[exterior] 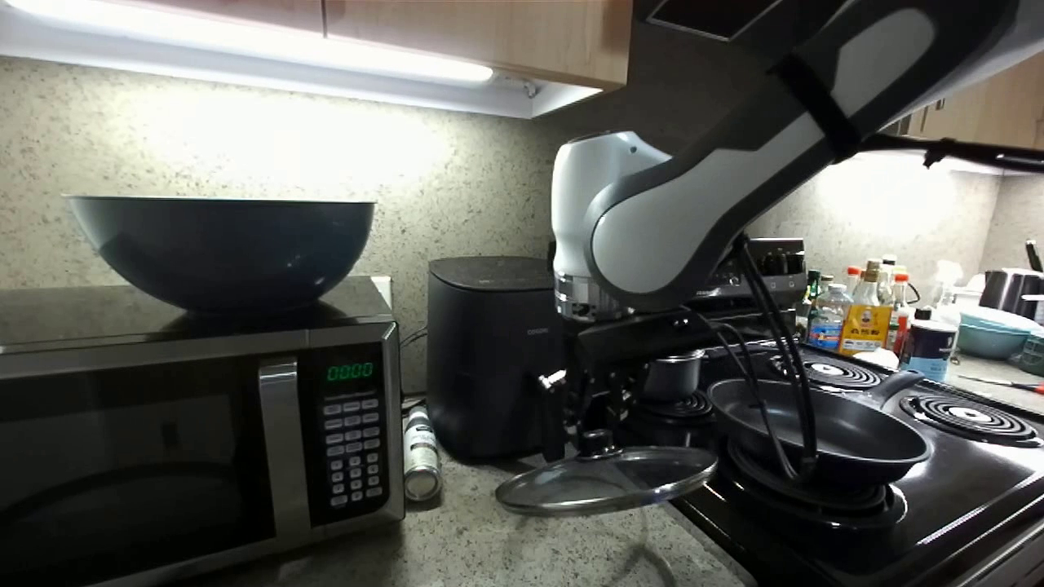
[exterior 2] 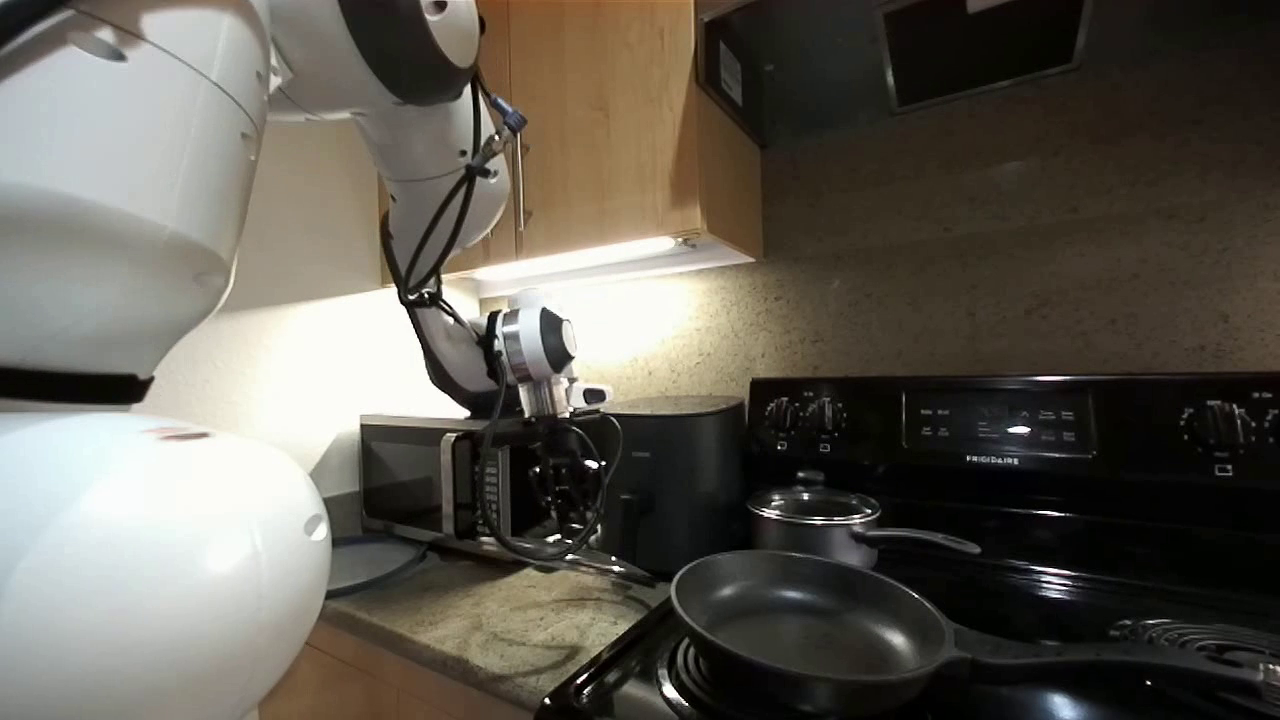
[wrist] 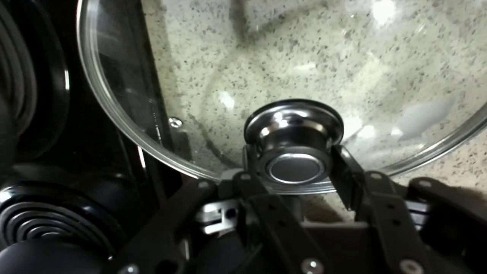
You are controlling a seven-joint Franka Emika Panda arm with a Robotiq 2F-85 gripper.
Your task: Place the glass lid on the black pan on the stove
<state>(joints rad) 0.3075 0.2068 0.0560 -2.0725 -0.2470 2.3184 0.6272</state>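
Note:
My gripper (exterior: pixel 589 436) is shut on the dark, silver-ringed centre knob of the glass lid (exterior: pixel 608 483). In the wrist view my gripper (wrist: pixel 293 161) has a finger on each side of the knob, and the clear lid (wrist: pixel 274 72) with its metal rim spreads beyond. The lid is held above the counter, slightly tilted, left of the stove (exterior: pixel 971 477). In an exterior view the lid (exterior 2: pixel 605 562) is seen nearly edge-on. The black pan (exterior 2: pixel 810 620) sits uncovered on the stove's near-left burner; the pan (exterior: pixel 848 432) is to the lid's right in an exterior view.
A small lidded pot (exterior 2: pixel 815 535) stands behind the pan. A black air fryer (exterior: pixel 489 359) and a microwave (exterior: pixel 351 456) bearing a large dark bowl (exterior: pixel 220 253) stand on the counter. A can (exterior: pixel 422 461) lies between them. Bottles (exterior: pixel 864 310) stand beyond the stove.

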